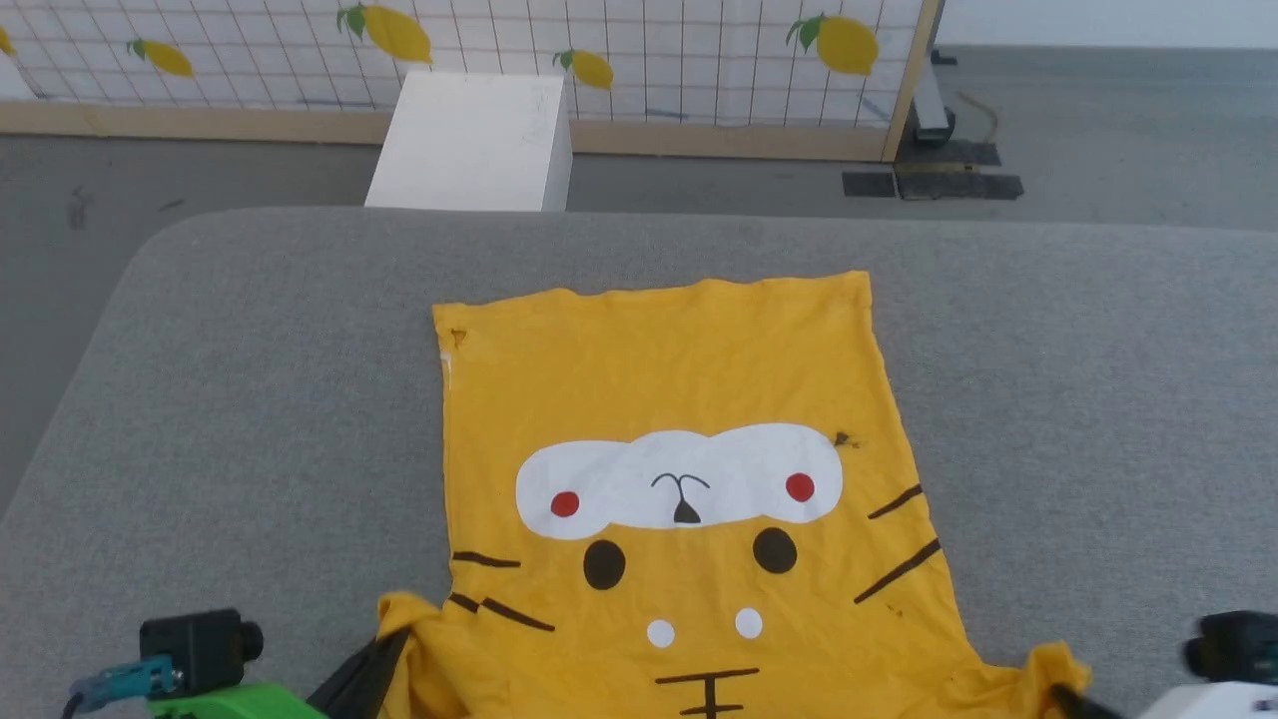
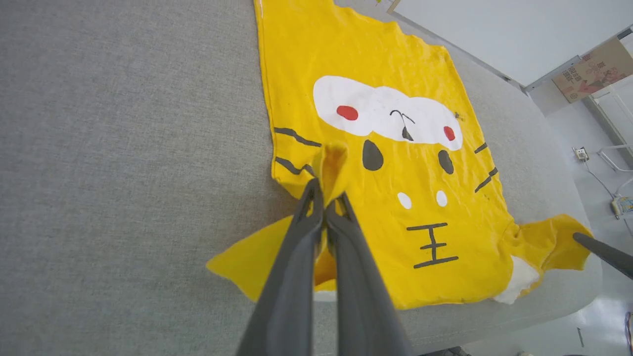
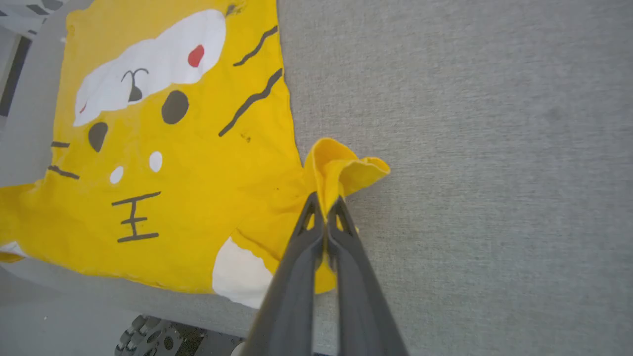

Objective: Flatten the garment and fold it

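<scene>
The garment [image 1: 679, 399] is a bright yellow T-shirt with a cartoon face print. It lies spread face up on the grey table [image 1: 250, 379], hem at the far side. My left gripper [image 2: 327, 197] is shut on the bunched left sleeve [image 2: 332, 163], which stands up in a peak. In the head view that gripper [image 1: 394, 637] sits at the bottom left beside the shirt. My right gripper [image 3: 325, 199] is shut on the crumpled right sleeve [image 3: 346, 168]. Its dark finger [image 1: 1073, 699] shows at the lower right by the sleeve [image 1: 1048, 669].
The grey padded table has bare room on both sides of the shirt. Its near edge [image 3: 148, 301] runs just below the collar. A white box [image 1: 474, 140] stands on the floor beyond the far edge, before a lemon-printed grid panel [image 1: 619, 50].
</scene>
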{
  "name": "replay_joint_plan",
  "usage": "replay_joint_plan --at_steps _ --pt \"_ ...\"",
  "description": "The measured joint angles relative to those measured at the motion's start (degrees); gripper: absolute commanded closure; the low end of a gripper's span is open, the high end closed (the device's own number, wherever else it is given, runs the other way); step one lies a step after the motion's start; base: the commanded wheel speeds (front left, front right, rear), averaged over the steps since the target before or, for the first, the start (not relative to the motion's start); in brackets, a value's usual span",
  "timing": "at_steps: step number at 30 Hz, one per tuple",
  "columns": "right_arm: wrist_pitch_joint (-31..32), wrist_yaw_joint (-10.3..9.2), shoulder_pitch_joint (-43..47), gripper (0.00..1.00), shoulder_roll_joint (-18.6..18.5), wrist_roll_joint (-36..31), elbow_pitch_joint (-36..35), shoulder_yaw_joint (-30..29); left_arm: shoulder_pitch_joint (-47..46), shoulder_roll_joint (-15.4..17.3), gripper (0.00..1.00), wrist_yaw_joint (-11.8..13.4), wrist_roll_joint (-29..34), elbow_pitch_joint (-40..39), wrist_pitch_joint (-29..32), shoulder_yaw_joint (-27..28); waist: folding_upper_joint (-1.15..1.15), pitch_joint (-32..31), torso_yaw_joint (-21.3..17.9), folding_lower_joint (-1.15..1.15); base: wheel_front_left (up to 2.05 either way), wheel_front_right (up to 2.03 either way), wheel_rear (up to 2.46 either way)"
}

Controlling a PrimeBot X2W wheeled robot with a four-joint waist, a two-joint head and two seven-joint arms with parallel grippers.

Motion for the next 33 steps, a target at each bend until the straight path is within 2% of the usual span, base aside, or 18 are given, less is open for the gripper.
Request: replay_joint_plan --at_steps 2,7,8,10,12,14,16,20,24,27,30,33 --pt "-2.58 0.00 -0.58 1.00 -0.85 -2.59 4.27 2.93 -1.56 -0.90 1.00 0.58 1.63 0.08 -1.13 -0.92 0.00 0.74 0.18 0.00 0.00 0.00 0.00" --pt "-7.67 0.00 -2.80 1.00 -1.45 -6.12 13.79 5.65 -2.89 -1.51 1.00 0.81 3.32 -0.13 -1.79 -2.57 0.00 1.68 0.74 0.00 0.00 0.00 0.00" --pt "-8.57 0.01 -3.45 0.96 -1.49 -6.54 15.47 6.01 -2.91 -1.56 1.00 0.83 3.32 -0.13 -2.10 -2.57 0.00 1.81 0.82 0.00 0.00 0.00 0.00" --pt "-10.24 0.04 -4.59 0.78 -1.57 -7.04 18.15 6.36 -3.00 -1.63 1.00 1.19 3.32 -0.14 -2.27 -2.47 0.00 1.96 0.97 0.00 0.00 0.00 0.00" --pt "-11.84 0.05 -5.42 0.67 -1.55 -7.03 20.23 6.53 -3.02 -1.69 1.00 1.23 3.35 -0.13 -2.77 -2.20 0.00 2.06 1.10 0.00 0.00 0.00 0.00" --pt "-13.11 0.08 -5.87 0.52 -1.53 -7.00 21.31 6.39 -3.03 -1.70 1.00 1.24 3.87 -0.18 -3.53 -1.88 0.00 2.12 1.23 0.00 0.00 0.00 0.00" --pt "-13.57 0.09 -6.12 0.00 -1.60 -6.78 21.15 6.23 -3.03 -1.85 1.00 1.57 4.27 -0.19 -4.49 -1.54 0.00 2.17 1.37 0.00 0.00 0.00 0.00" --pt "-10.34 0.04 -6.19 0.00 -1.96 -4.94 15.59 5.31 -2.99 -2.31 1.00 1.74 4.68 -0.52 -5.23 -1.43 0.00 2.28 1.66 0.00 0.00 0.00 0.00" --pt "-3.69 0.00 -5.93 0.00 -2.43 -1.44 3.47 1.14 -2.76 -2.61 1.00 1.75 4.87 -1.15 -5.65 -1.68 0.00 2.72 1.88 0.00 0.00 0.00 0.00" --pt "-2.15 0.00 -7.59 0.00 -4.24 -1.57 -4.86 -2.00 -2.72 -2.61 1.00 1.74 4.87 -1.57 -5.75 -1.51 0.00 3.42 2.04 0.00 0.00 0.00 0.00" --pt "-3.24 0.00 -13.41 0.00 -7.31 -4.66 -7.50 -3.44 -2.77 -2.54 1.00 1.63 4.82 -1.90 -5.90 -1.47 0.00 4.57 2.15 0.00 0.00 0.00 0.00" --pt "-4.75 0.00 -20.74 0.00 -7.67 -7.03 -5.55 -2.75 -3.02 -2.26 1.00 0.87 4.53 -1.99 -5.91 -1.36 0.00 6.14 2.37 0.00 0.00 0.00 0.00"
